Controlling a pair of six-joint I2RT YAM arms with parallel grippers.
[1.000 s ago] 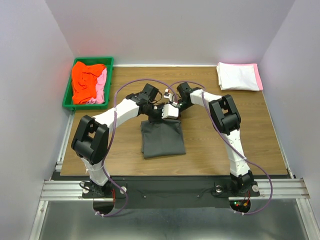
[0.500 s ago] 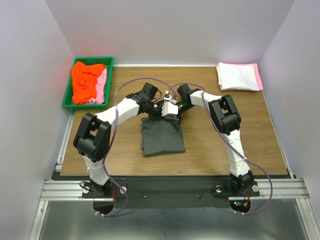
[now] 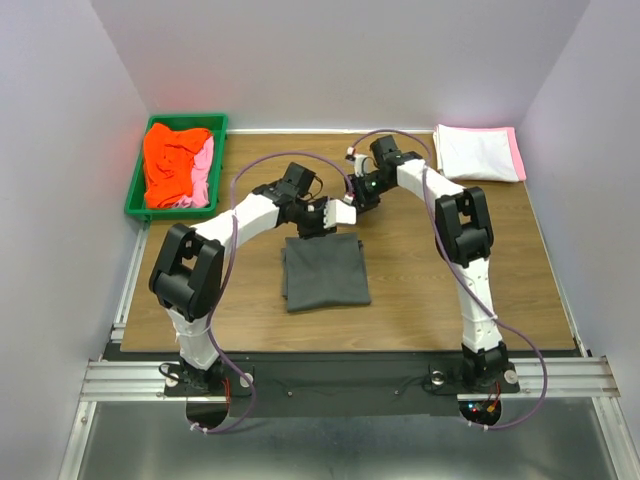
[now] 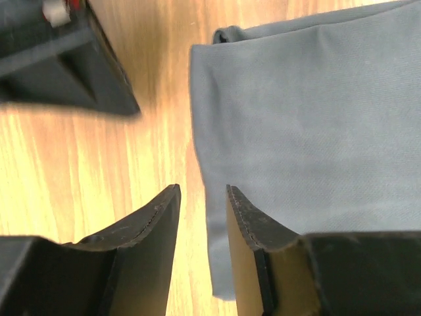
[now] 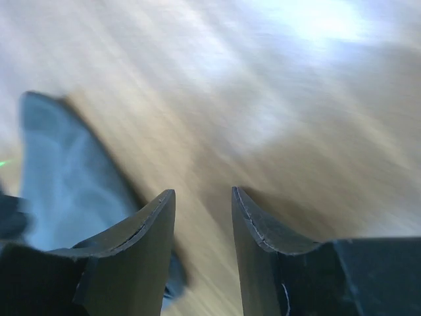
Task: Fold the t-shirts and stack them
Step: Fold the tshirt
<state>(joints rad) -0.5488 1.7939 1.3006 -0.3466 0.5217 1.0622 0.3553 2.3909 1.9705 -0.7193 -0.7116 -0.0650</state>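
Both arms have let go of the dark grey t-shirt and drawn back from its far edge, the right one swinging off toward the upper middle of the frame. The shirt lies folded flat at the centre of the worktop. It is nearly square, with no clear long axis, and its sides run up and down the frame, a touch askew. The left gripper hangs over its edge, fingers slightly apart and empty. The right gripper is parted too, over bare wood.
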